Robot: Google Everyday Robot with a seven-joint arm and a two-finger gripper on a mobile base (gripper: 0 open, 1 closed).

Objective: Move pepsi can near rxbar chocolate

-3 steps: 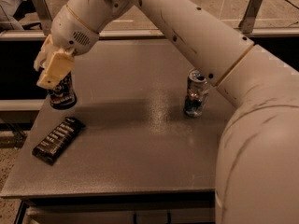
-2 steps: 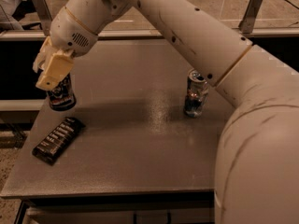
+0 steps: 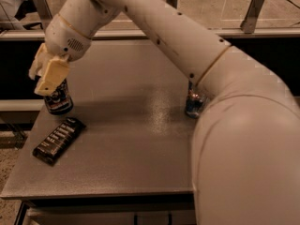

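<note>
Arm [image 3: 243, 149] bulk fills the right foreground. Front-left on the table [image 3: 126, 163]: rxbar chocolate [image 3: 59, 140] lying flat and diagonal, near the left edge. Just behind it, close but apart, the pepsi can [image 3: 59, 102] is held upright at the table's left edge. Gripper [image 3: 50, 76] is right on top of the can and covers its upper part; it's clamped on the can. Handling, judged: rigid thin metal, smooth and a bit slippery, and it dents if squeezed hard. Weight unknown, can't see if it's full. Best hold is across the round body near mid-height, keeping it upright since it could tip. Farther back right, a second can [image 3: 192, 106], mostly hidden by the arm and well apart from the task's things
</note>
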